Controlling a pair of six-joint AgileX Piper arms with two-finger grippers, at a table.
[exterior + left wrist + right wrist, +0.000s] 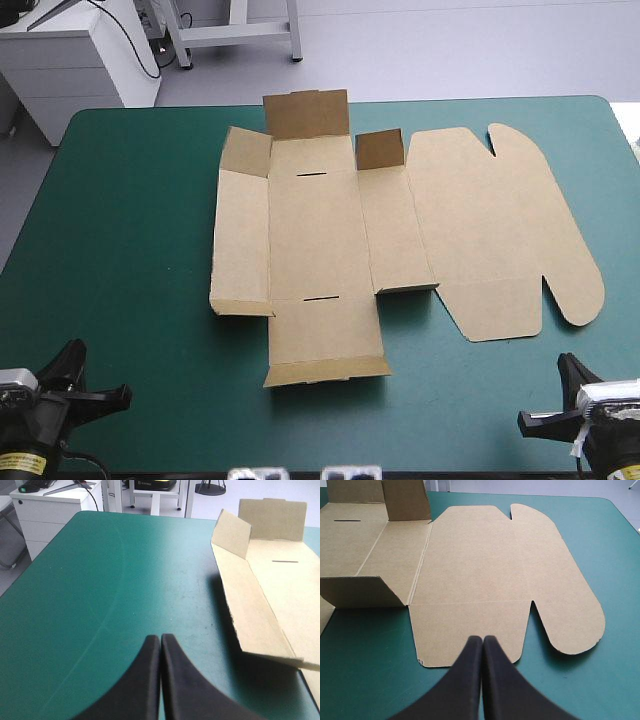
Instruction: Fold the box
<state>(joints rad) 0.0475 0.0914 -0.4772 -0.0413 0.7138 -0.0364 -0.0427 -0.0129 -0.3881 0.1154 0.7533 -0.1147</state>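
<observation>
Both left fingers and right fingers meet, clear of the box.

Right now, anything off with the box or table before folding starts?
Nothing stands out. The box lies unfolded and undamaged on the teal-green cover, several flaps standing at their creases; both arms' jaws shut, clear of it.

The box is seen plain brown, unprinted, marked only by two thin dark slits in its middle panel. Around the box, the cover is shown uniform teal-green. The left gripper and right gripper are coloured black
</observation>
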